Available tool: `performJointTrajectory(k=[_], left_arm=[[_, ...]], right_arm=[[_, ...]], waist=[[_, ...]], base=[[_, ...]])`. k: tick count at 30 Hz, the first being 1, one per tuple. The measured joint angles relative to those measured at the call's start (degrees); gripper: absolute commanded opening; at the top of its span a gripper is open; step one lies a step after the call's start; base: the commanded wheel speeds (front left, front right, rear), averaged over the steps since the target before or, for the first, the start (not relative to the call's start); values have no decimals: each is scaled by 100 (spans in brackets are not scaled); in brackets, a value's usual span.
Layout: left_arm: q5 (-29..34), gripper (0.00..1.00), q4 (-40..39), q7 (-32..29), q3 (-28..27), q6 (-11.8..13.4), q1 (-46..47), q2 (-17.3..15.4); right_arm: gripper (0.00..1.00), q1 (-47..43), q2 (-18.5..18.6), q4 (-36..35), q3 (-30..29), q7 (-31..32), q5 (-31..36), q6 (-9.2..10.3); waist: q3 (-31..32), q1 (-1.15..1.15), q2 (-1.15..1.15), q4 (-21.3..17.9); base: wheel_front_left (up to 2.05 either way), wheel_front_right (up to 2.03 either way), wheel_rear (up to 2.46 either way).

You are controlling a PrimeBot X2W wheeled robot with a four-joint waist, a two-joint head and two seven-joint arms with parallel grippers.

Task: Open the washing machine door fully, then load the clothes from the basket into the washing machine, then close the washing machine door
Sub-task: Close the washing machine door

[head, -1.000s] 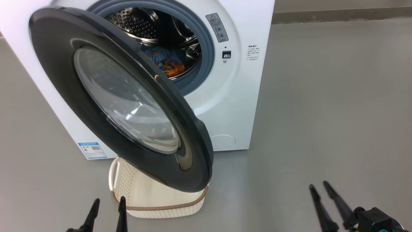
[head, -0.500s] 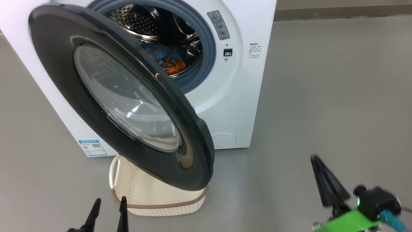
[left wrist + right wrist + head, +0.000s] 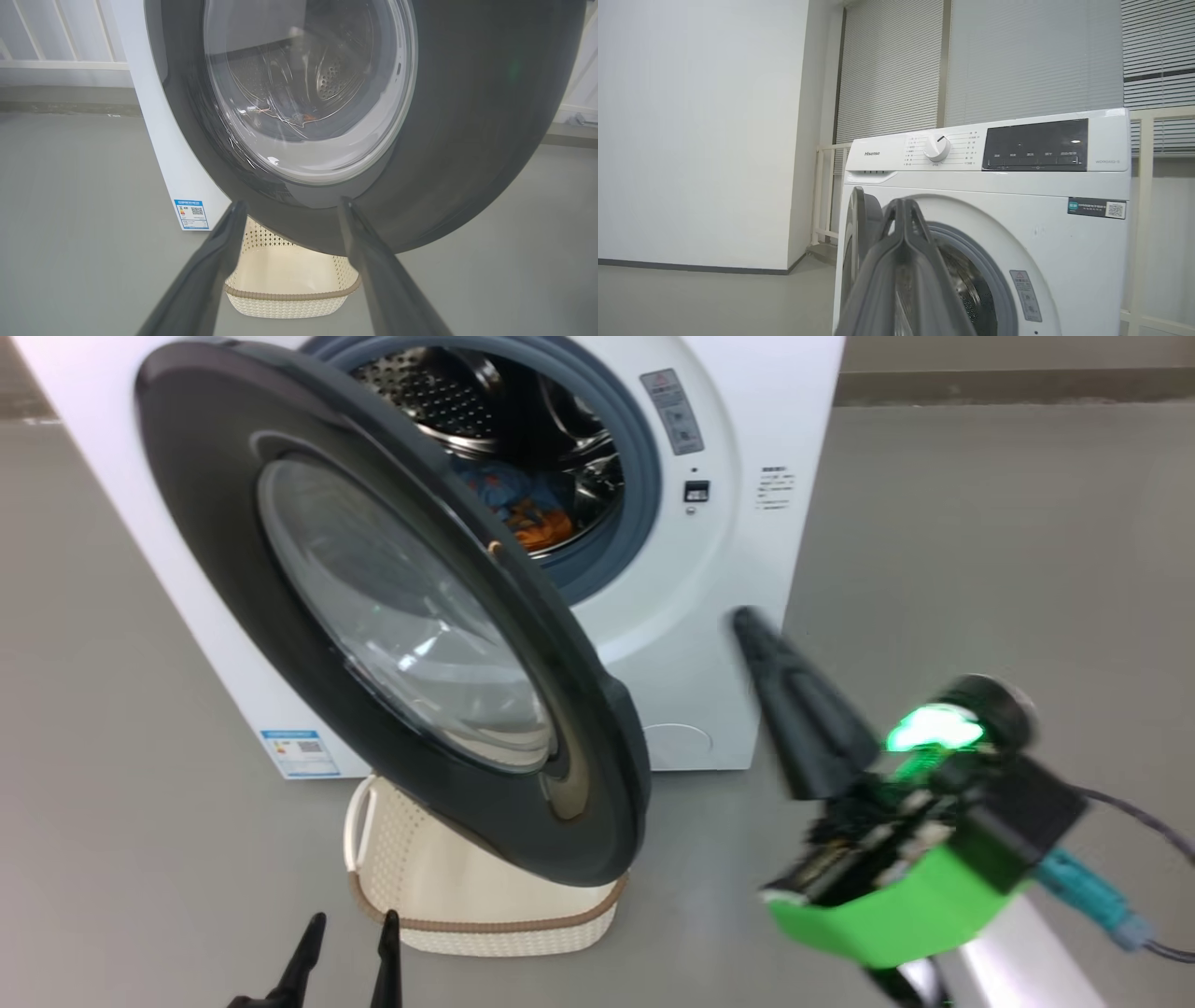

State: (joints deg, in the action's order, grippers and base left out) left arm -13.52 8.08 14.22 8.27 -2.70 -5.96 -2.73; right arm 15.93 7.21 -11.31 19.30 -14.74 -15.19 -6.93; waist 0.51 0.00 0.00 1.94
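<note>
Step in hand: as I judge it, loading is done and closing the door is what remains.
Door: the large round washing machine door (image 3: 392, 616), with its glossy black rim and bulging glass bowl, stands swung out from the big white front-loading washing machine (image 3: 709, 644). It spreads from ten o'clock towards six in the head view.
Clothes: the light blue and orange clothes (image 3: 523, 509) lie inside the steel drum, near twelve o'clock.
Basket: the small cream-white perforated basket (image 3: 485, 896) with a brown rim sits on the floor under the door's lower edge at six o'clock. What shows of its inside looks empty.
Left claw: the left gripper (image 3: 354, 919) is low at seven o'clock, fingers apart, holding nothing.
Right claw: the right gripper (image 3: 752, 621) is raised at four o'clock, fingers pressed together and empty, pointing at the machine's front.
Next move: likely a push on the door's outer face or free edge, swinging it to the gasket until it latches.
</note>
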Motion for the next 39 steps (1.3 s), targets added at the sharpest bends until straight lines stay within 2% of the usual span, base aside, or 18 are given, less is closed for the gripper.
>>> performJointTrajectory(k=[1, 10, 16, 24, 39], left_arm=[[-1, 100, 12, 0, 37, 0, 3, 0], [-21, 100, 30, 0, 222, 12, 48, 0], [-102, 100, 20, 0, 361, 67, 133, 0], [-140, 100, -13, 0, 364, 100, 133, 0], [-198, 100, -164, 0, 453, 249, 342, 1]], right_arm=[[0, 169, -26, -8, 326, 0, -130, 0], [0, 412, -140, 693, 1638, 0, -365, 0], [0, 387, -167, 1373, 2111, 0, -526, 0], [0, 186, -178, 1913, 2078, 0, -575, 0], [0, 388, 24, 2415, 1585, 0, -558, 0]], waist=[[2, 0, 0, 67], [-40, 0, 0, 418], [-85, 0, 0, 657], [-212, 0, 0, 822], [-682, 0, 0, 795]], base=[[0, 0, 0], [0, 0, 0], [0, 0, 0], [0, 0, 0], [0, 0, 0]])
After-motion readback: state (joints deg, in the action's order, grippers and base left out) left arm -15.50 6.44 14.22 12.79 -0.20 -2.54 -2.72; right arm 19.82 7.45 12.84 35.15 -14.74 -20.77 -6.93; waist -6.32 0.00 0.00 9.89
